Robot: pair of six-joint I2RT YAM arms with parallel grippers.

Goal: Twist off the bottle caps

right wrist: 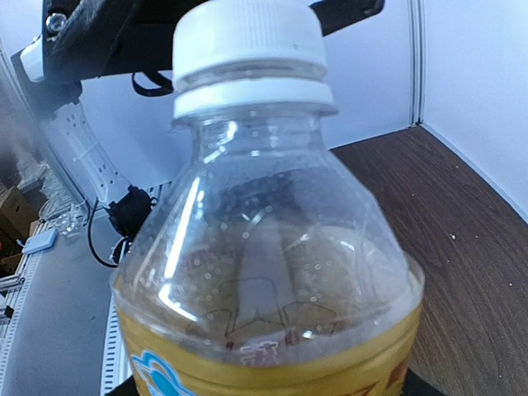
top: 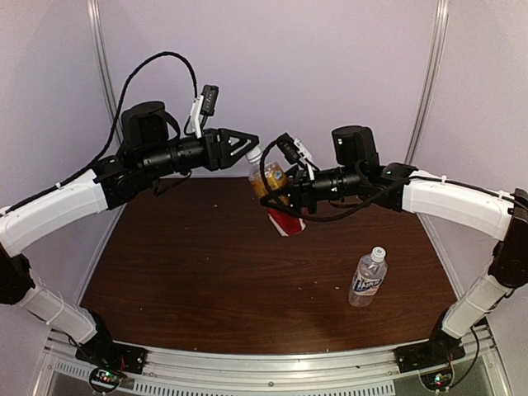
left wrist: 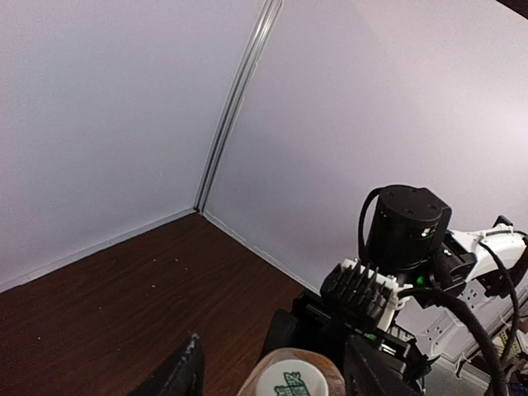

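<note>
up in the air over the dark brown wooden table, the right gripper has the small plastic red-labelled amber bottle clamped around its middle. the bottle is tilted, neck leaning up toward the left arm and red label end hanging lower. the right wrist view is filled by the bottle itself, so the fingers there are hidden; from above they pinch its body.

the left gripper is right at the neck, reaching in from the left. its black fingers stand spread on either side of the small round white screw cap, with a clear gap on one side; on the other side i cannot tell if there is contact. the cap sits on the neck, green print on its top.

over on the right front of the table, the clear plastic bottle with a white-and-blue label stands upright, its own white cap on, well apart from both grippers.
</note>
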